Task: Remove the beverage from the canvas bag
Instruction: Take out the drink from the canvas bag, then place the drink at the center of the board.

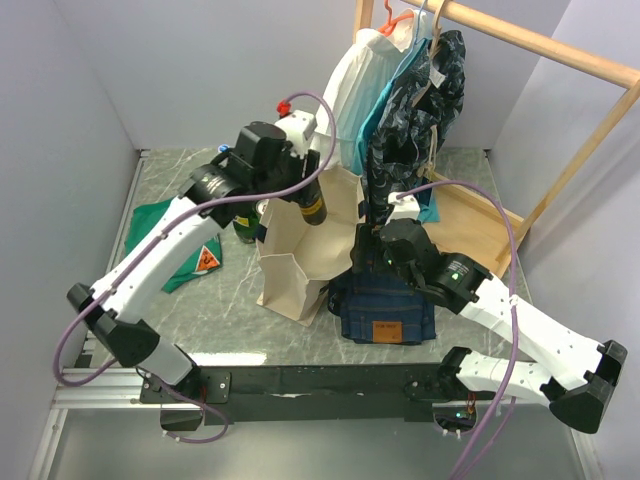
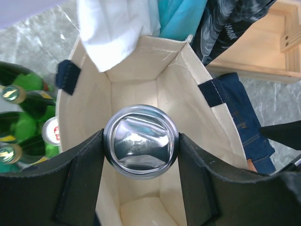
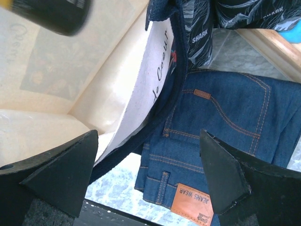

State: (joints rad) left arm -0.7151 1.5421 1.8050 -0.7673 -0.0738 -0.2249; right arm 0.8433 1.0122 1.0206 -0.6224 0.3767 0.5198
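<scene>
The cream canvas bag (image 1: 295, 255) stands upright at the table's middle, its mouth open and its navy handles showing. My left gripper (image 1: 305, 190) hangs just above that mouth, shut on the beverage (image 1: 311, 207), a dark can. In the left wrist view the can's silver end (image 2: 140, 141) sits clamped between both black fingers, with the bag's bare inside (image 2: 136, 70) below it. My right gripper (image 3: 148, 136) stands open at the bag's right side, over the navy edge of the bag (image 3: 70, 94), holding nothing. The can (image 3: 51, 14) shows at the right wrist view's top left.
Folded blue jeans (image 1: 385, 310) lie right of the bag. Green bottles (image 2: 19, 122) and a red-and-white can (image 2: 51, 132) stand against its left side. A green cloth (image 1: 170, 235) lies further left. Hanging clothes (image 1: 415, 100) on a wooden rack (image 1: 540, 40) crowd the bag from behind.
</scene>
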